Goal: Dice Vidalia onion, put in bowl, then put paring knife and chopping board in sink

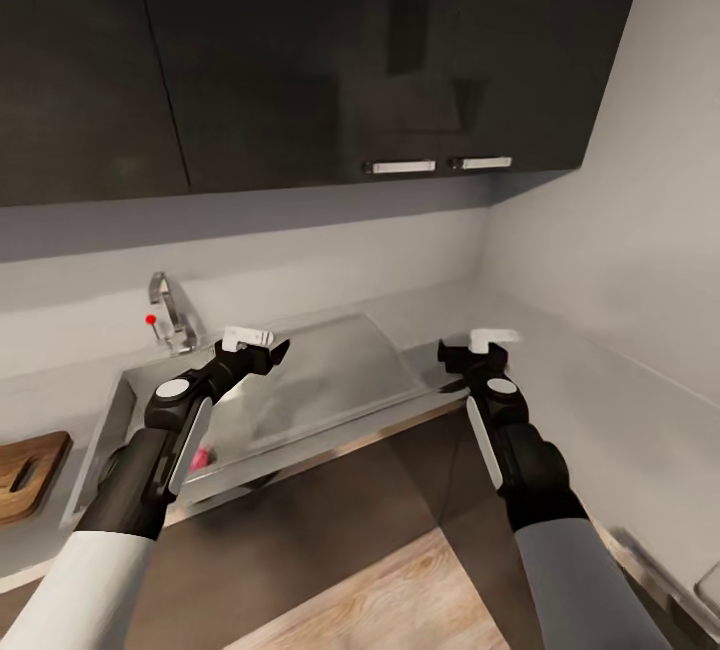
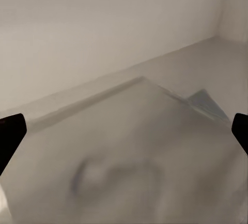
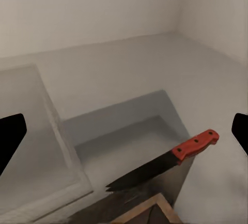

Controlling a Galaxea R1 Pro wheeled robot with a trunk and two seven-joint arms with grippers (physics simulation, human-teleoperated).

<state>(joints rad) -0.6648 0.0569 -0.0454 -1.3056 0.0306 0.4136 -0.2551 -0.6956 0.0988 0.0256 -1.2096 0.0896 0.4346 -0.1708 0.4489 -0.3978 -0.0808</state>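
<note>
The steel sink (image 1: pixel 120 410) lies under my left arm, its faucet (image 1: pixel 170 315) with a red dot behind it and the flat drainboard (image 1: pixel 330 380) to its right. My left gripper (image 1: pixel 255 345) hovers open over the drainboard (image 2: pixel 129 151). A small pink-red object (image 1: pixel 203 457) peeks out in the basin beside my left forearm; I cannot tell what it is. My right gripper (image 1: pixel 480 350) is open above the grey countertop (image 1: pixel 570 370). The paring knife (image 3: pixel 165 164), red-handled with a dark blade, lies at the counter's front edge below it. The chopping board (image 1: pixel 25 470) sits at far left. The bowl is out of view.
Dark upper cabinets (image 1: pixel 400 167) with pale handles hang above the counter. The countertop turns a corner along the right wall (image 1: pixel 620 230). Wooden floor (image 1: pixel 400 600) and dark lower cabinet fronts lie in front of me.
</note>
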